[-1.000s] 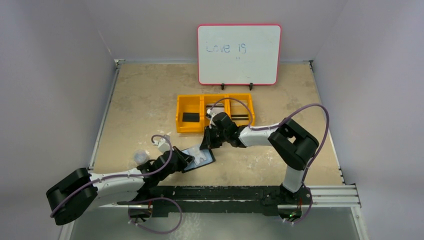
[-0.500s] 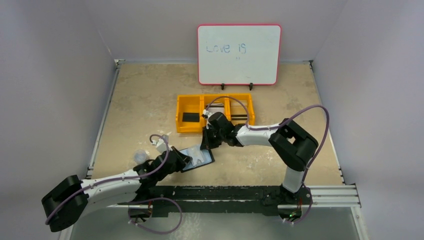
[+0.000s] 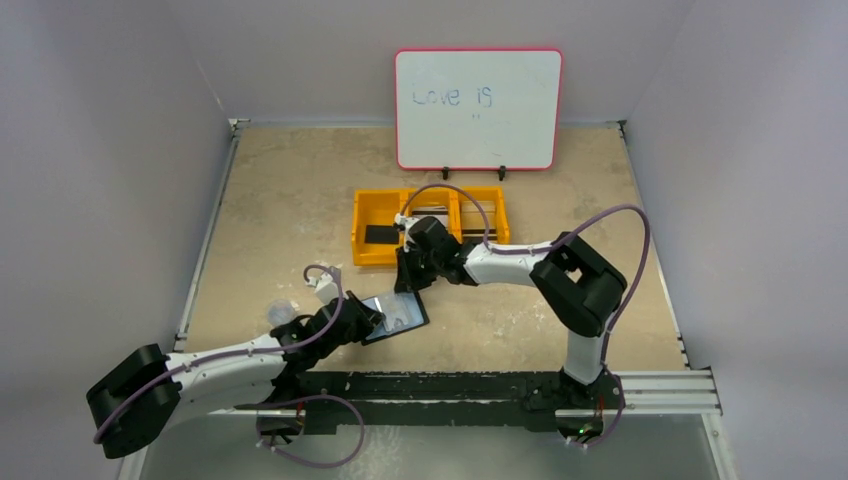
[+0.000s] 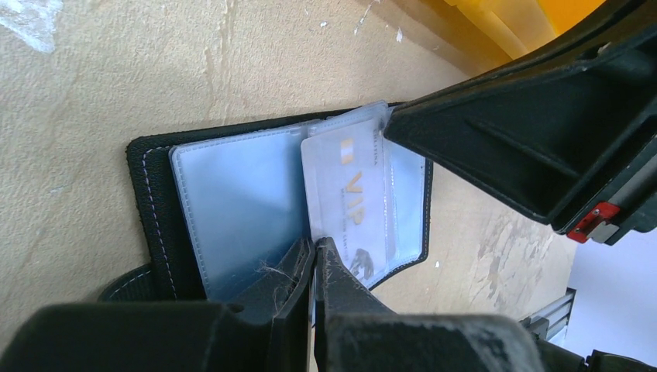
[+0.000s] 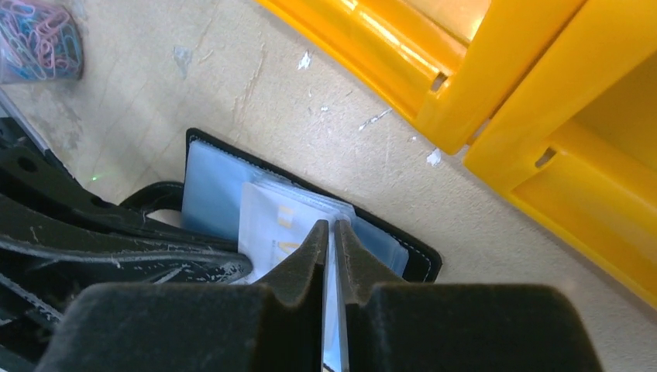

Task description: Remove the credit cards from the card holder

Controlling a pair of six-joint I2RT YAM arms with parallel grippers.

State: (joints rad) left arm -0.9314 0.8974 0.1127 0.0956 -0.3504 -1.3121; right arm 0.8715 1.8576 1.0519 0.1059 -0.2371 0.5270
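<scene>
The black card holder [image 3: 414, 322] lies open on the table, its pale clear pockets up. It shows in the left wrist view [image 4: 151, 201] and the right wrist view [image 5: 418, 263]. A whitish credit card with gold "VIP" lettering [image 4: 349, 194] stands partly out of the middle pocket leaf; it also shows in the right wrist view [image 5: 271, 221]. My left gripper [image 3: 372, 318] [image 4: 316, 244] is shut on the card's near edge. My right gripper [image 3: 405, 284] [image 5: 331, 229] is shut on the far edge of the clear pocket leaf. Any other cards are hidden.
A yellow three-compartment tray [image 3: 392, 256] stands just behind the wallet, with a small flat black rectangle [image 3: 380, 234] in its left bin. A whiteboard [image 3: 478, 108] stands at the back. A clear tub of paper clips [image 3: 280, 313] sits left of my left gripper.
My right gripper has stayed about in place at the wallet's far edge. My left arm's elbow swung out and back; its gripper stays at the wallet's near side.
</scene>
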